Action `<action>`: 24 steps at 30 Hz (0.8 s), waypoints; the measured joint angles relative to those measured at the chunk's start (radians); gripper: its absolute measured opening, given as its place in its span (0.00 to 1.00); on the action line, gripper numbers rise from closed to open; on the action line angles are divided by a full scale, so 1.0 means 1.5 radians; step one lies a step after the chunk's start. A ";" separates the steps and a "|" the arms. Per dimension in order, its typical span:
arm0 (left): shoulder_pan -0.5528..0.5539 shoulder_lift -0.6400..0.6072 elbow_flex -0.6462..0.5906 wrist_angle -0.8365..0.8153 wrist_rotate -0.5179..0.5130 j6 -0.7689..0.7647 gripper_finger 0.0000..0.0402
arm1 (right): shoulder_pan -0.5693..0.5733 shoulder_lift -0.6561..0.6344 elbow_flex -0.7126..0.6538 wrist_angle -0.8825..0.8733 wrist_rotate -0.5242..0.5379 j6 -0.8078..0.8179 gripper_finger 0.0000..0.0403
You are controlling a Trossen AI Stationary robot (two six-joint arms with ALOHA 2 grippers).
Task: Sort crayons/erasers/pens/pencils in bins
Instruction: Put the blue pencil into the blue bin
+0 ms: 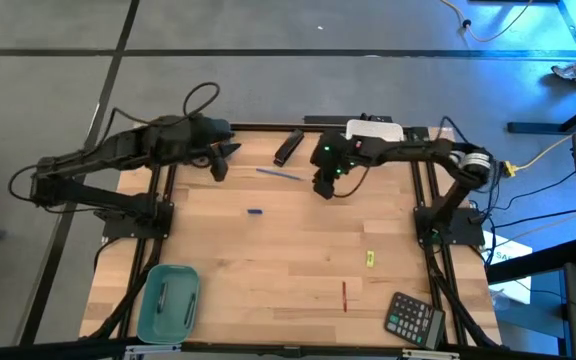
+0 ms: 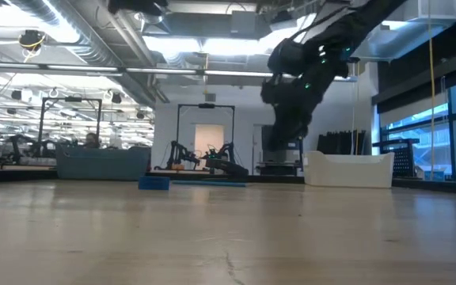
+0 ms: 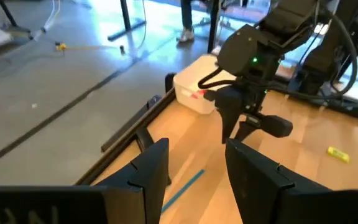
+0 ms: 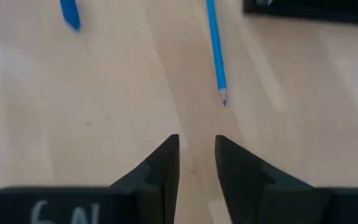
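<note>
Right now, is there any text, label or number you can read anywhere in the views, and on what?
"6A" (partly cut off): pale marks on the right gripper body, in the right wrist view.
Calculator: keys show, markings too small to read.
White bin: a red patch, no readable letters.
Blue pencil: no print visible.
Nothing else readable.

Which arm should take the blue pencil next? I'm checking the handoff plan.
Probably the right. Its end effector hangs just beside the blue pencil, fingers narrowly apart and empty, with the tip right ahead in its wrist view. The left end effector sits farther back by the table's far edge.
</note>
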 joint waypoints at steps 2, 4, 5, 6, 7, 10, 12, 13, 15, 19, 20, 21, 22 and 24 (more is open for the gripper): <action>0.026 0.016 0.000 0.004 0.019 -0.001 0.38 | 0.000 0.036 0.030 -0.017 0.010 -0.031 0.26; 0.044 0.028 0.000 0.004 0.029 -0.011 0.38 | 0.000 0.079 0.078 -0.031 0.021 -0.056 0.26; 0.048 0.036 0.000 0.005 0.032 -0.020 0.38 | 0.000 0.102 0.108 -0.041 0.025 -0.068 0.26; 0.052 0.042 0.000 0.005 0.038 -0.029 0.38 | 0.000 0.130 0.140 -0.054 0.029 -0.077 0.26; 0.055 0.046 0.000 0.002 0.040 -0.039 0.38 | -0.001 0.157 0.173 -0.073 0.033 -0.090 0.26; 0.054 0.051 0.000 0.002 0.040 -0.054 0.38 | -0.001 0.244 0.272 -0.144 0.035 -0.122 0.26; 0.050 0.051 0.000 -0.001 0.040 -0.069 0.38 | -0.001 0.291 0.334 -0.180 0.034 -0.134 0.26; 0.047 0.051 0.000 -0.005 0.040 -0.079 0.38 | -0.001 0.311 0.360 -0.203 0.033 -0.139 0.26; 0.042 0.050 0.000 -0.014 0.040 -0.098 0.38 | -0.001 0.346 0.402 -0.241 0.035 -0.140 0.26; 0.027 0.048 0.000 -0.031 0.040 -0.131 0.38 | -0.001 0.377 0.454 -0.283 0.046 -0.147 0.26; 0.023 0.048 0.000 -0.034 0.040 -0.133 0.38 | -0.001 0.379 0.458 -0.284 0.046 -0.153 0.26; 0.019 0.048 0.000 -0.036 0.040 -0.134 0.38 | -0.001 0.379 0.459 -0.291 0.052 -0.158 0.26; 0.016 0.048 0.000 -0.039 0.038 -0.134 0.38 | -0.001 0.379 0.458 -0.296 0.062 -0.160 0.26; 0.012 0.048 0.000 -0.048 0.034 -0.134 0.38 | -0.001 0.380 0.458 -0.297 0.081 -0.169 0.24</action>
